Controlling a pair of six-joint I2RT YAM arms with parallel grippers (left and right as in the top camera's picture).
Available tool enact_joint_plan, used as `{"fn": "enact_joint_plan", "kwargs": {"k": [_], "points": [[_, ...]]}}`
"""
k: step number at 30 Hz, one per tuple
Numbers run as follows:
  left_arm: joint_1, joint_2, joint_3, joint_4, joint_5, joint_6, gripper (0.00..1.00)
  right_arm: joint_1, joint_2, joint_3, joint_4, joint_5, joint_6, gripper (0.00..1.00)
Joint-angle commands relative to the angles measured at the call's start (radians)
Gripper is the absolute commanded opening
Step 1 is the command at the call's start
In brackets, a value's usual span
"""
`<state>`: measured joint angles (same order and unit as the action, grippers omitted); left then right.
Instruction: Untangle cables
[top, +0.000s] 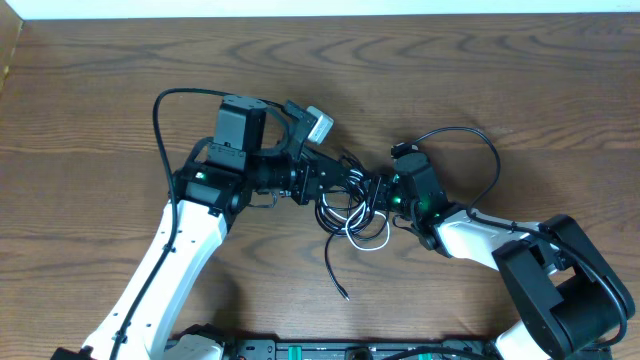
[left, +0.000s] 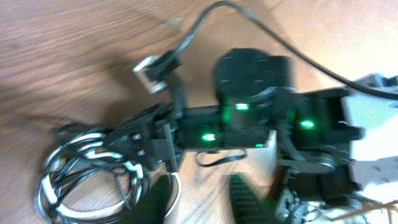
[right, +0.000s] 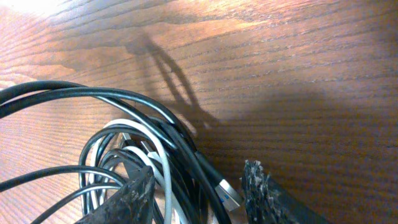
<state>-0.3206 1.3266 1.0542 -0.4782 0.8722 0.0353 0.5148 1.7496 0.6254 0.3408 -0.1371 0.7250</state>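
cables (top: 350, 215) lie bunched on the table (top: 500, 90) between my grippers: black cable (top: 328, 262) coiled, its free end trailing toward the near edge; white cable (top: 368, 246) looped through it. my left gripper (top: 345, 185) reaches in level from the left, jaws seemingly parted, though that view is blurred. my right gripper (right: 198, 193) stands part-open astride the strands.

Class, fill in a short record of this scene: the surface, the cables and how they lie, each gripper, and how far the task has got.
surface: wooden table
cables: black cable and white cable, looped together in one tangle mid-table
plug: metal plug on a black cable, lying between the right fingers
left gripper: open, high above the tangle
right gripper: open, fingers either side of the cables
task status: not yet untangled
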Motion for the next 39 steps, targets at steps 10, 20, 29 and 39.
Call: {"fn": "enact_joint_plan", "kwargs": {"k": [10,20,29,39], "points": [[-0.105,0.235,0.015,0.231,-0.403,-0.019,0.72,-0.006,0.063,-0.050,-0.047,0.029,-0.001,0.45],[-0.144,0.411,0.015,0.245,-0.574,-0.037,0.62,-0.006,0.063,-0.050,-0.050,0.030,-0.016,0.45],[-0.137,0.361,0.034,0.113,-0.700,-0.030,0.07,-0.006,0.063,-0.050,-0.087,0.068,-0.015,0.38],[-0.136,-0.068,0.059,0.196,-0.588,-0.042,0.07,-0.006,0.063,-0.050,-0.091,0.082,-0.015,0.31]]}}
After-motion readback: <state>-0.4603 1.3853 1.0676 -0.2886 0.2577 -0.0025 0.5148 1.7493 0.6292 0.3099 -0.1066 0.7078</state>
